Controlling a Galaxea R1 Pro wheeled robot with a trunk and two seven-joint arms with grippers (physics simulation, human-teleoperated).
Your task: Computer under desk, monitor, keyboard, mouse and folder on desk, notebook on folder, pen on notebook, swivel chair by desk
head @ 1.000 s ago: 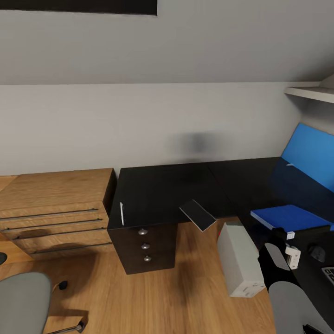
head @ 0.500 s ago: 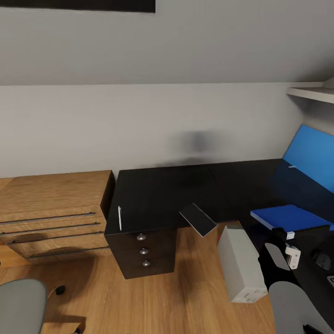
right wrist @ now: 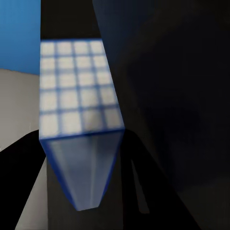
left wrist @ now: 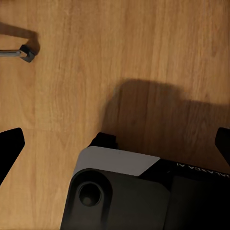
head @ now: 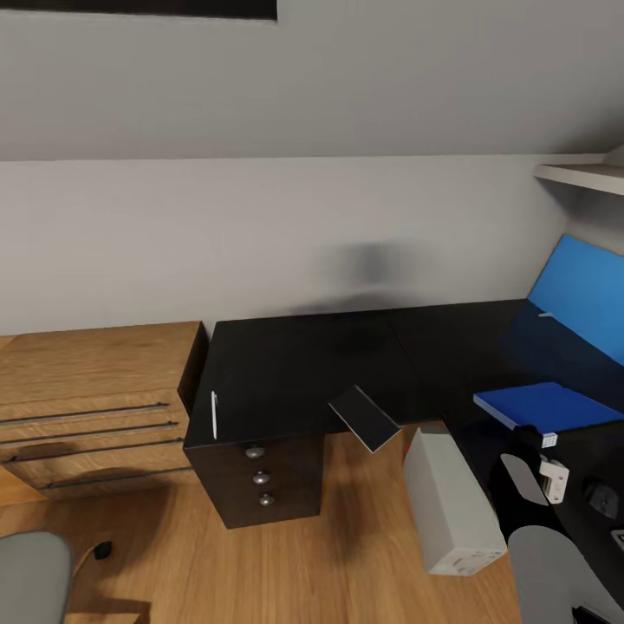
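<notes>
The black desk (head: 303, 360) stands against the wall. A pale pen (head: 214, 414) lies near its left edge. The grey notebook (head: 364, 418) overhangs the inner corner, tilted. The blue folder (head: 546, 404) is held above the right wing, and its gridded white page edge (right wrist: 79, 86) shows close up in the right wrist view. The computer (head: 451, 503) stands on the floor beside the desk. The mouse (head: 600, 498) and a keyboard corner (head: 617, 537) sit at the far right. My right gripper (head: 542, 459) holds the folder's near corner. My left gripper (left wrist: 115, 143) is open above the wooden floor. A grey edge of the swivel chair (head: 30, 576) shows at the lower left.
A light wooden drawer chest (head: 87, 399) abuts the desk's left side. The black drawer unit (head: 260, 477) sits under the desk. A blue back panel (head: 581, 295) and a white shelf (head: 581, 178) stand at the right. A chair castor (left wrist: 24, 51) rests on the floor.
The whole picture has shifted as the camera moved: chest and chair sit further toward the lower left edge. The folder and my right gripper keep their places relative to one another.
</notes>
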